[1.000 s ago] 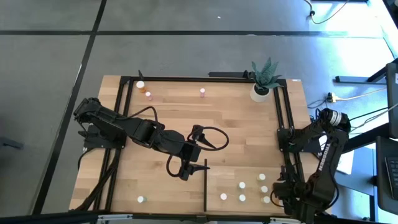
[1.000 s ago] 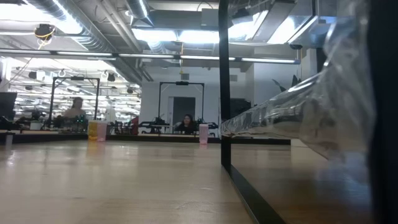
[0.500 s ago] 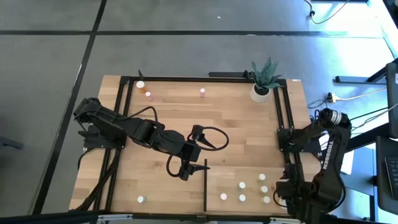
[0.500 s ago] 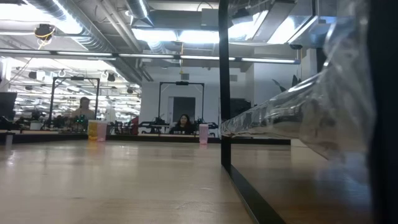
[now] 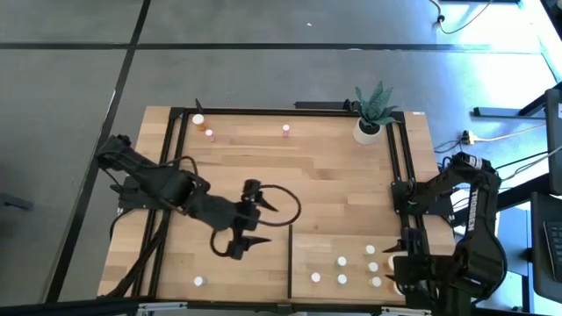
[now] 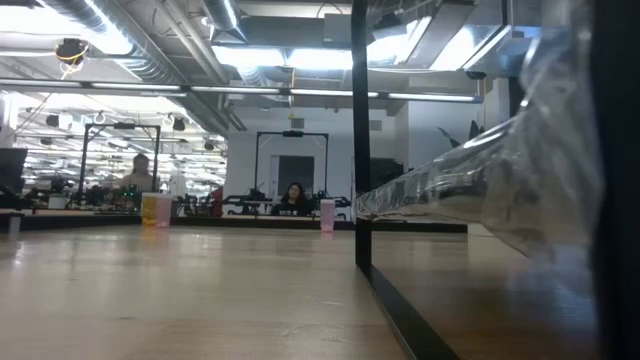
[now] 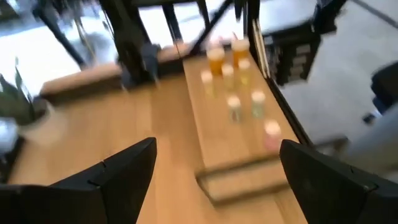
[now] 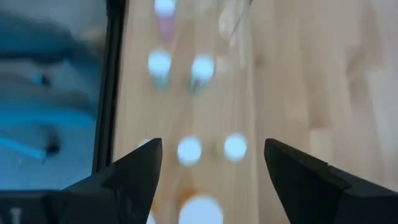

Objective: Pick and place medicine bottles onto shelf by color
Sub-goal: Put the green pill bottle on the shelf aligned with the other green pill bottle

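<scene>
My left gripper [image 5: 249,245] [image 7: 217,144] hovers open over bare tabletop just left of the shelf [image 5: 351,241], a light-wood panel at the near right with a dark upright edge [image 5: 290,263]. Several white-capped medicine bottles [image 5: 342,261] [image 7: 234,107] stand on the shelf. My right gripper [image 8: 212,146] hangs open above them, holding nothing. More bottles stand by the far edge [image 5: 209,133] [image 5: 286,130] and one at the near left [image 5: 199,281]. Neither gripper shows in the low view.
A white plant pot [image 5: 369,127] stands at the far right corner. Black frame rails run along the table's left [image 5: 167,202] and right [image 5: 393,175] sides. In the low view the shelf's dark upright [image 6: 360,140] stands close to the camera, and people sit in the room behind.
My left gripper has drawn back toward the table's left edge, away from the shelf's dark edge, and has stayed open. My right arm has risen over the shelf's bottles, its gripper still open.
</scene>
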Robot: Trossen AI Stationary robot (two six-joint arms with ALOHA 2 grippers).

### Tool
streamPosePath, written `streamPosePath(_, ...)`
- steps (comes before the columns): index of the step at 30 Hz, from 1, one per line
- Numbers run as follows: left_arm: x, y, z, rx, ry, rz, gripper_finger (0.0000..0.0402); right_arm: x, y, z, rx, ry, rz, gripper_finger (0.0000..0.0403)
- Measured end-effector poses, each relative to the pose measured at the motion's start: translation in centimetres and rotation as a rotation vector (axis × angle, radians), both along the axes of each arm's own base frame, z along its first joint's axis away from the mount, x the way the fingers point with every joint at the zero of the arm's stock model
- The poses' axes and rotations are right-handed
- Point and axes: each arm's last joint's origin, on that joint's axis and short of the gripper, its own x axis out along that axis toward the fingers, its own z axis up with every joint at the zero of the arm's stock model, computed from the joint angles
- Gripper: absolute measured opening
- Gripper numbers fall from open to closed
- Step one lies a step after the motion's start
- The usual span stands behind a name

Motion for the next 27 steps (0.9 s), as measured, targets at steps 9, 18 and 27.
streamPosePath(9,-3.7,-2.0,-2.3,-0.239,0.362,0.137,0.0335,3.2,-1.4,2.1,-0.048,-0.08,-0.003,0.0284)
streamPosePath(18,-7.6,-5.7,-3.0,-0.341,0.526,0.133,0.0335,6.7,-3.4,2.4,-0.12,-0.072,0.015,0.0284)
streamPosePath(27,-9.9,-9.2,-4.5,-0.411,0.612,0.21,0.0335,9.3,-4.1,2.6,-0.092,-0.066,0.095,0.0284)
